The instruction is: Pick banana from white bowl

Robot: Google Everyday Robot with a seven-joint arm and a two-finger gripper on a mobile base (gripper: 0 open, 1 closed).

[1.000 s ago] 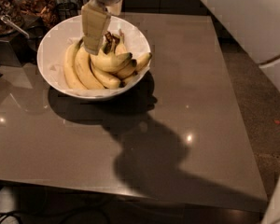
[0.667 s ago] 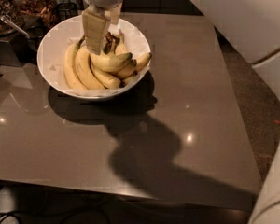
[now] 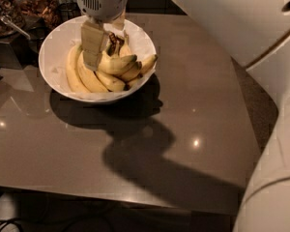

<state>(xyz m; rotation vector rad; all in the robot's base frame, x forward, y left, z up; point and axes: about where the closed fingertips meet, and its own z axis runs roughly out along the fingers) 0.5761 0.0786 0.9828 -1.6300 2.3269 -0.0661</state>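
Note:
The white bowl (image 3: 53, 57) stands at the table's far left and holds a bunch of several yellow bananas (image 3: 117, 64) with dark tips and brownish stems. My gripper (image 3: 108, 52) hangs straight down over the bowl. Its broad beige near finger (image 3: 93, 45) is in front of the bunch. The far finger (image 3: 120, 24) shows above the stems. The jaws stand apart, with the stems and upper bananas still below them. The bunch rests in the bowl. The gripper hides part of the bananas' stem end.
The brown table (image 3: 183, 129) runs to the right and the front, with its front edge near the bottom. Dark containers of snacks (image 3: 36, 6) and a metal utensil (image 3: 12, 25) crowd the far left corner. My white arm and body (image 3: 261, 47) fill the right side.
My gripper has come lower over the bowl, and the near finger now reaches down in front of the bunch. The bowl and the bananas have stayed in place.

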